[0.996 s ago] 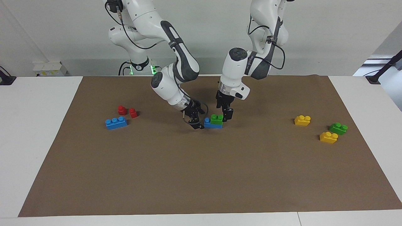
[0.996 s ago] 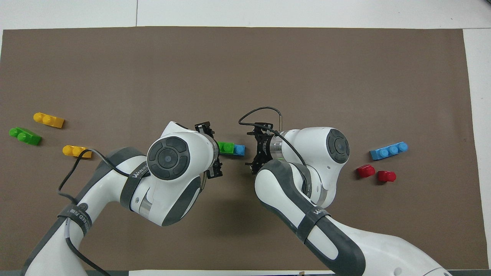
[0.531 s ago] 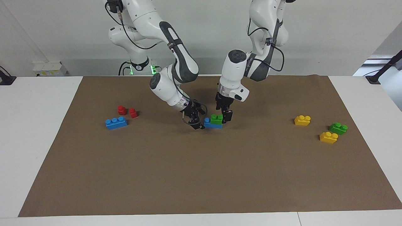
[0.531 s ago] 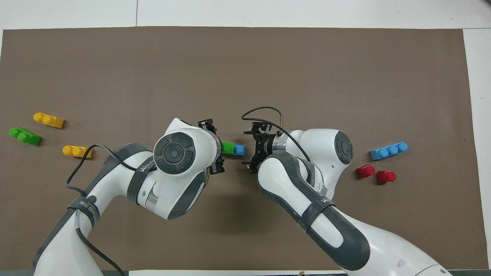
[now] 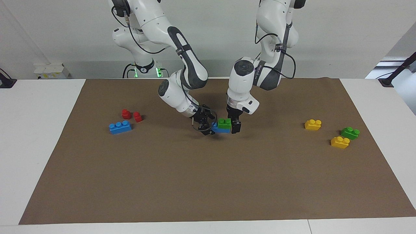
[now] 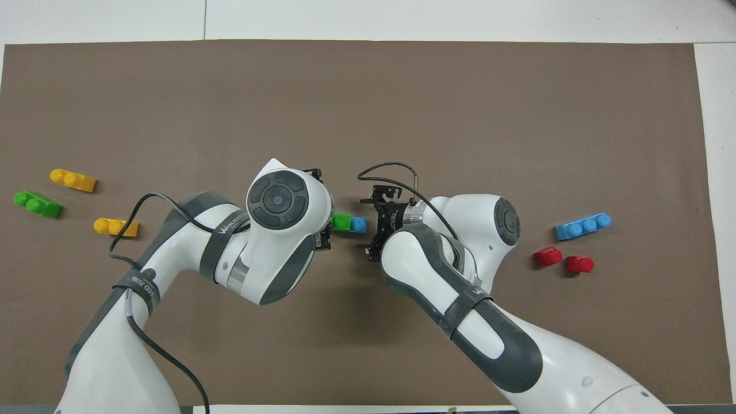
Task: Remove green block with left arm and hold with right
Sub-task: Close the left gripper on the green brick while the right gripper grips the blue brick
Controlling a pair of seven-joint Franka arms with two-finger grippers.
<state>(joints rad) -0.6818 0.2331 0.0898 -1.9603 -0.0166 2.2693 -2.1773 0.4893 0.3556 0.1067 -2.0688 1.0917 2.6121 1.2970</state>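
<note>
The green block sits on a blue brick at the middle of the brown mat; both also show in the overhead view, the green block beside the blue brick's bare stud. My left gripper is low at the green block's end toward the left arm, open, one finger beside the block. My right gripper is low at the blue brick's other end, open, fingers close to it. From above the left wrist hides most of its gripper.
A blue three-stud brick and two red pieces lie toward the right arm's end. Two yellow bricks and a second green brick lie toward the left arm's end. The mat covers the table.
Both grippers have stayed close to the stacked pair at its two ends. The left gripper has come lower beside the green block. The bricks have stayed in place.
</note>
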